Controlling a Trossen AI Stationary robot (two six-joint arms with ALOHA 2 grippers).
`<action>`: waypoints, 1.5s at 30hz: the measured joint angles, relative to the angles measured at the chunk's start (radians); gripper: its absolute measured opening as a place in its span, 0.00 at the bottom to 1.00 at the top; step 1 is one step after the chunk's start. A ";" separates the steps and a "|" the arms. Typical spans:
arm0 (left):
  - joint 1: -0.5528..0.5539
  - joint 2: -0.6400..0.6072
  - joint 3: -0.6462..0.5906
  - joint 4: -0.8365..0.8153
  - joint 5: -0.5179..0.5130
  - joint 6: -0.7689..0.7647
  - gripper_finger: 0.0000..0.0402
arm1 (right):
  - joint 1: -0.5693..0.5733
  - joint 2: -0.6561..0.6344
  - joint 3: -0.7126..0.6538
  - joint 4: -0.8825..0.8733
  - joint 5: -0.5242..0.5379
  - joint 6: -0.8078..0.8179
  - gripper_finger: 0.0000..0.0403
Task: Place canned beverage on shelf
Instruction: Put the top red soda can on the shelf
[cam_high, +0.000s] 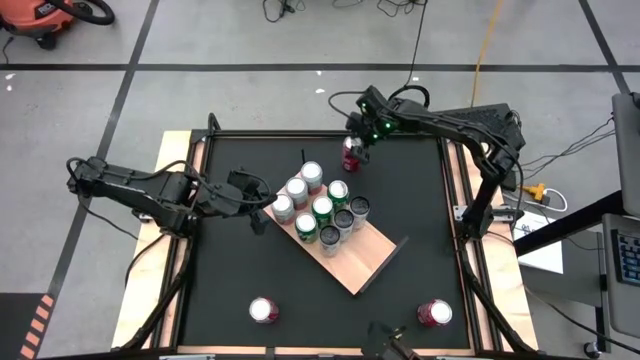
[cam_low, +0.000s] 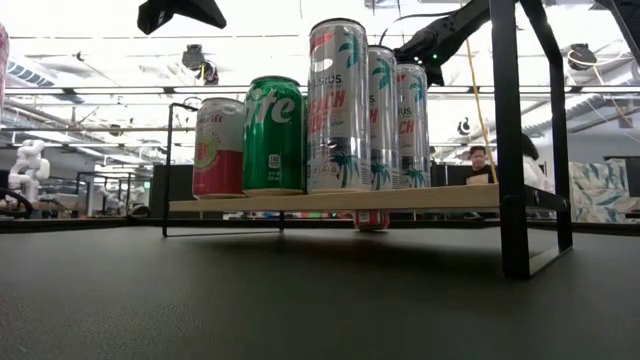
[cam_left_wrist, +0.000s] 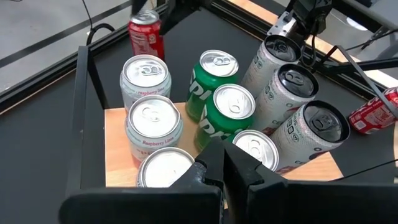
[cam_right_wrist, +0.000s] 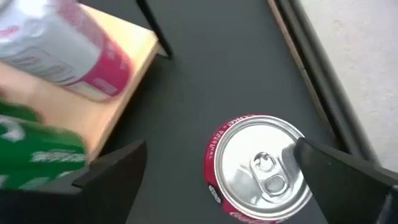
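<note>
1. The black matte tabletop (cam_low: 300, 300) fills the near ground in the low view; two loose red-and-silver cans (cam_high: 263, 311) (cam_high: 434, 314) stand near its front edge, well apart.
2. At mid-table stands the flat light-tan wood-grain shelf (cam_high: 355, 260) with black corner rods, set at an angle and raised above the surface.
3. On the shelf's far end a cluster of upright cans (cam_high: 318, 205) stands close together: white-and-pink ones, green ones and tall silver ones.
4. The left gripper (cam_high: 258, 200) hovers just beside that cluster, fingers pressed together and holding nothing.
5. At the table's far edge, off the shelf, stands a red aluminium beverage can (cam_right_wrist: 261, 168).
6. The right gripper (cam_right_wrist: 214, 171) hangs over this can, its fingers spread wide on either side of the lid, not clamped.
7. Pale wooden side rails (cam_high: 175, 150) flank the table; beyond lies a grey tiled floor (cam_high: 200, 40) with cables.
8. In the low view, a person (cam_low: 480, 160) sits in the room behind.
</note>
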 joint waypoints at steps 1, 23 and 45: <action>0.000 0.000 0.000 0.002 0.000 -0.001 0.00 | 0.000 0.001 0.000 0.007 0.009 -0.001 0.99; 0.000 0.000 0.000 -0.004 -0.026 -0.026 0.00 | 0.005 -0.030 0.045 -0.014 0.060 -0.107 0.98; 0.000 0.000 0.000 -0.020 -0.034 -0.026 0.00 | -0.003 0.116 0.045 -0.087 0.031 -0.074 0.94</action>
